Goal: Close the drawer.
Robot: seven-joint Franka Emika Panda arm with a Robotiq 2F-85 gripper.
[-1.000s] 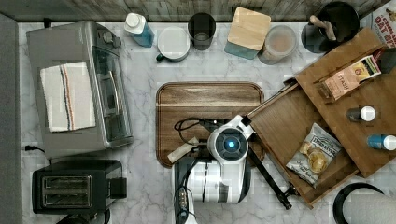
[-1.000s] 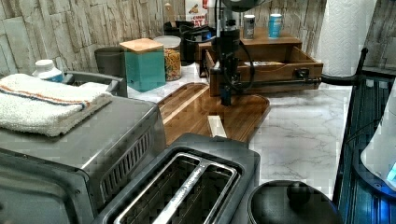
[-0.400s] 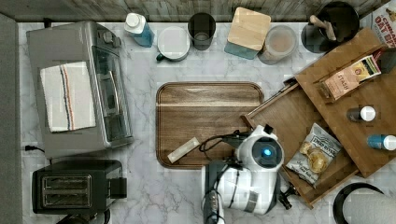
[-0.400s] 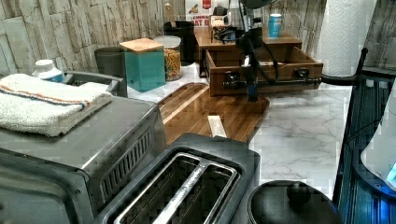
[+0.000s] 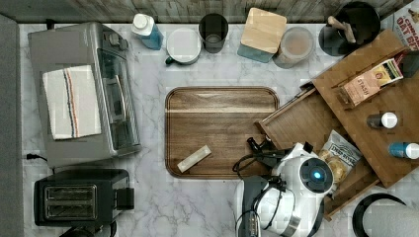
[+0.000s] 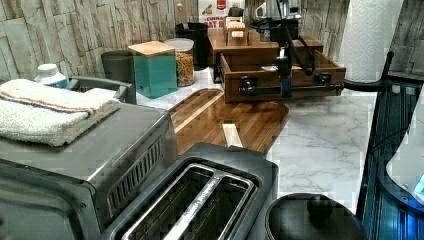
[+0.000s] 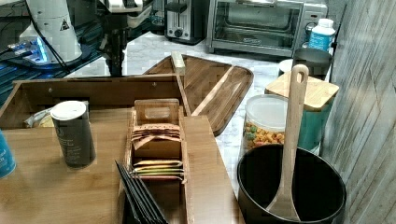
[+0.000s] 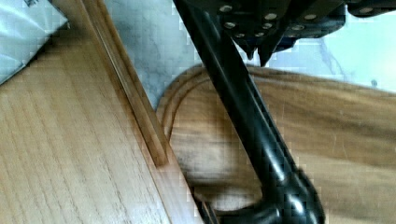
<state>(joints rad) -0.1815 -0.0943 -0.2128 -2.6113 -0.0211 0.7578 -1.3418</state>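
open drawer point(image 6: 280, 82), claw point(image 6: 285, 89) at handle

In the top view the robot arm point(image 5: 296, 192) covers the drawer's point(image 5: 306, 123) near front edge and part of the snack bag point(image 5: 341, 153). The paper towel roll point(image 5: 390, 222) is cut off at the top view's lower right.

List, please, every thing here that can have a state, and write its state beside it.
drawer: open, pulled out over the tray's corner, a snack bag inside.
gripper: at the drawer's front, by its black handle.
toaster oven: door shut, folded towel on top.
toaster: slots empty.
teal canister: wooden lid on.
black pot: uncovered, wooden spoon standing in it.
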